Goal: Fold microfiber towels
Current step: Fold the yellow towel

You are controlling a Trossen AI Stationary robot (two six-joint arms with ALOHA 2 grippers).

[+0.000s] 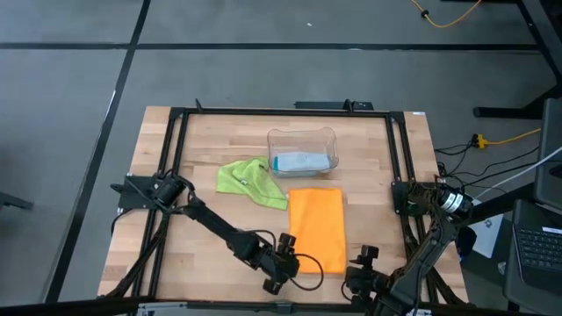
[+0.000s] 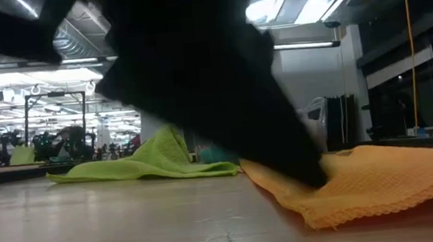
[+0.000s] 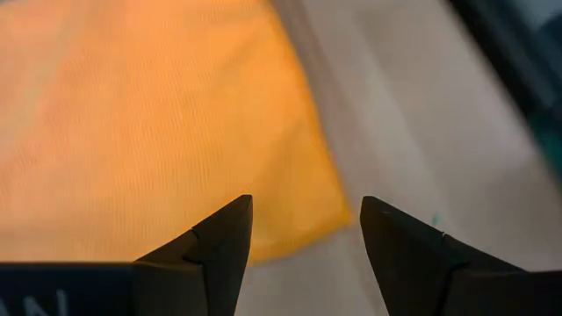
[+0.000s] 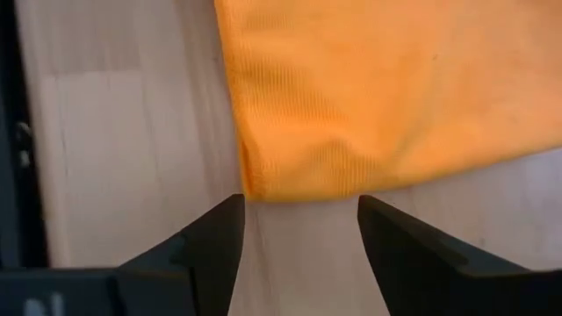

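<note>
An orange towel (image 1: 316, 230) lies flat on the wooden table as a folded rectangle, with its long sides running from the near edge to the far edge. My left gripper (image 3: 306, 211) is open, and its fingers stand on either side of the towel's near left corner (image 3: 334, 224). My right gripper (image 4: 299, 206) is also open, just short of the towel's near right corner (image 4: 250, 186). A lime green towel (image 1: 250, 182) lies crumpled on the table beyond the orange one. A pale blue towel (image 1: 299, 162) lies inside the clear bin (image 1: 303, 136).
The clear plastic bin stands at the far middle of the table. A black frame (image 1: 176, 158) runs along the table's left, right and far sides. Bare wood (image 1: 211, 219) lies to the left of the orange towel. In the low view a dark arm (image 2: 195, 67) fills the upper middle.
</note>
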